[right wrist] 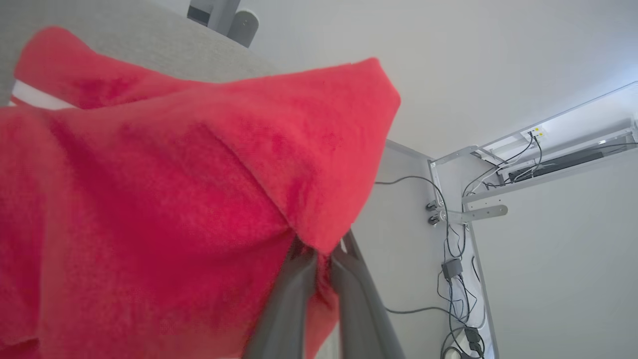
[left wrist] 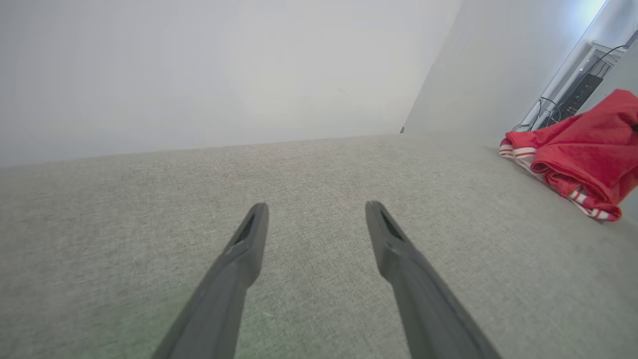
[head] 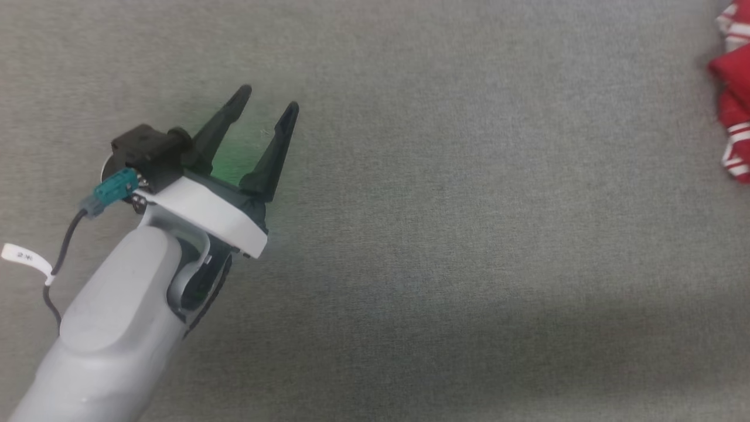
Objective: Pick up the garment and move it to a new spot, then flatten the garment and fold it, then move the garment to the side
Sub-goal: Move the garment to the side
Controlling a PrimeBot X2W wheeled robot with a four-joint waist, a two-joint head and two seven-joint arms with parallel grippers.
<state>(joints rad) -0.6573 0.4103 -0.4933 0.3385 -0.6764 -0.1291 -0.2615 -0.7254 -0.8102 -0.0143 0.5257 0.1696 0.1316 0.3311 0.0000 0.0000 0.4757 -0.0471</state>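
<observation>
The garment [head: 735,99], red with white-striped trim, is bunched at the far right edge of the head view on the grey fabric surface [head: 439,234]. From the left wrist it appears as a crumpled red heap [left wrist: 583,154] at the right, partly lifted. My right gripper [right wrist: 323,254] is shut on a fold of the garment [right wrist: 174,199], and the red cloth drapes over its fingers. My left gripper [head: 271,99] hovers over the surface at the left, open, with nothing between its fingers [left wrist: 249,234].
The grey surface ends at a pale wall [left wrist: 199,65] ahead of the left gripper. A white frame with cables and a power strip [right wrist: 463,239] stands beyond the garment on the right.
</observation>
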